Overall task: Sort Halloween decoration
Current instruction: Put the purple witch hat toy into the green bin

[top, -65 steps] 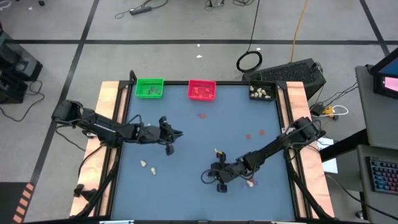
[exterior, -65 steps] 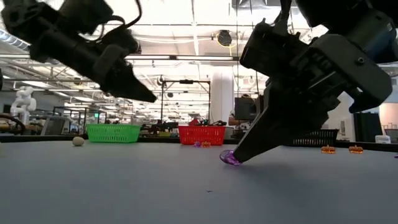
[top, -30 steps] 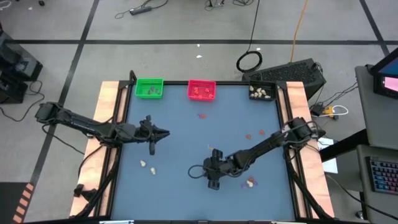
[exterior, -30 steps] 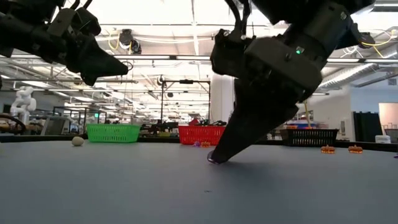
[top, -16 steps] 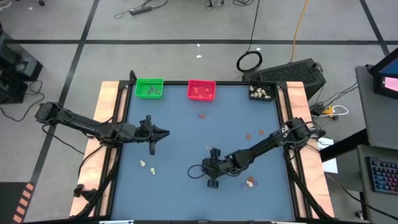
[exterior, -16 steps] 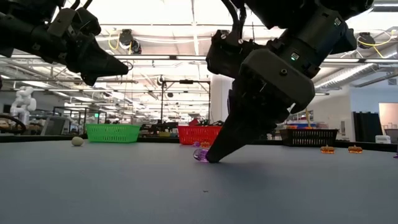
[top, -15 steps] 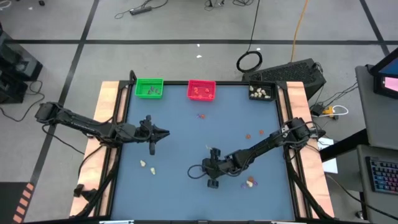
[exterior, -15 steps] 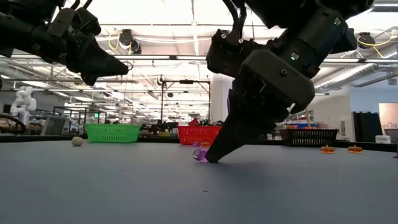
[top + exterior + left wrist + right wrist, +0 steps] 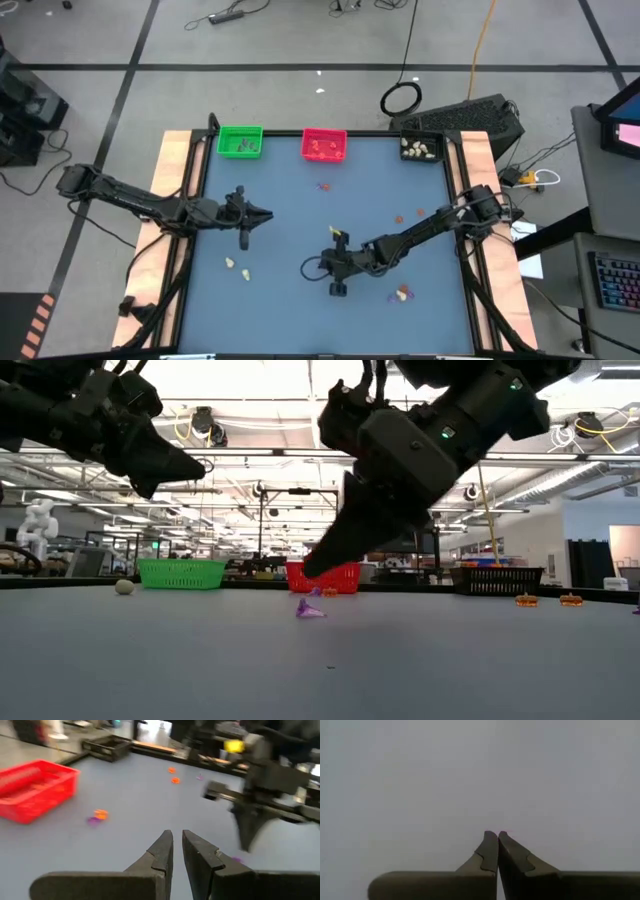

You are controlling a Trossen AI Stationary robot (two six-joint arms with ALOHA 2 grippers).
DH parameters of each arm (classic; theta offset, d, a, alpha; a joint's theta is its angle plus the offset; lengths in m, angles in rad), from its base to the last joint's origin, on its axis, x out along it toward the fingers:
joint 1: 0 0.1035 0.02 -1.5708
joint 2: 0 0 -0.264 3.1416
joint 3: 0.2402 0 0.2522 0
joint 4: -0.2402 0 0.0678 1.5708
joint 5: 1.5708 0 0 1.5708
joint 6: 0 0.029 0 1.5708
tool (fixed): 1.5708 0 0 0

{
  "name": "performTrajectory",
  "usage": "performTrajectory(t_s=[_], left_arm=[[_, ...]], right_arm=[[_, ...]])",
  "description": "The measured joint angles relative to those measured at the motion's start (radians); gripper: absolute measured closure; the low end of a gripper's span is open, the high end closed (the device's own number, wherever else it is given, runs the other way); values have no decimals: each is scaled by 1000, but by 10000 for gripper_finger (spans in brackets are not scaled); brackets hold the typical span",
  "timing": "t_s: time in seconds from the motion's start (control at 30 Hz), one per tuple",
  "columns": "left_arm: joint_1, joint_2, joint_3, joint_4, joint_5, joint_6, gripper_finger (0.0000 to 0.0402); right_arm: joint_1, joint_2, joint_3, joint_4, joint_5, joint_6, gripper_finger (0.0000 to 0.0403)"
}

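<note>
Blue-grey table [image 9: 290, 215] surface lies mostly bare through its middle, with tan wooden strips [image 9: 172, 190] along the left and right edges. At the far edge stand three baskets: the green tray [image 9: 240, 141] toward the left, the red tray [image 9: 324, 145] at the centre, and the black tray [image 9: 421, 148] in the far right corner holding cream pieces.

The right gripper [image 9: 312, 568] is lifted clear of the surface near the middle of the near half, its fingers pressed together with nothing between them. Just below its tip in the low view, a purple trinket [image 9: 308, 609] lies loose on the table, not touching the fingers.

The left gripper [image 9: 268, 214] hangs above the left-centre of the table, its fingers nearly together with a thin gap and holding nothing.

Other decorations are scattered: two cream pieces [image 9: 238, 267] near the left edge, orange pieces [image 9: 408, 216] toward the right side, a small cluster [image 9: 401, 293] near the right arm's forearm, and a purple and orange pair [image 9: 97, 816] just in front of the red tray. A wide open stretch lies between the two grippers and across the near left corner.
</note>
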Motion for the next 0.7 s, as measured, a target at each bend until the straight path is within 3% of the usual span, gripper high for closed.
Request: performTrajectory(t_s=[0.17, 0.3, 0.6, 0.7], left_arm=[[-8, 40, 1, -2, 144, -32, 355], [-48, 143, 1, 6, 158, -75, 355], [-125, 407, 1, 275, 159, -56, 355], [-129, 448, 2, 328, 158, -41, 355]], right_arm=[[-27, -1, 0, 22, -7, -42, 402], [-39, -1, 0, 16, -50, -5, 391], [-32, -2, 1, -40, -86, 3, 276], [-47, 12, 2, -44, -127, -16, 258]])
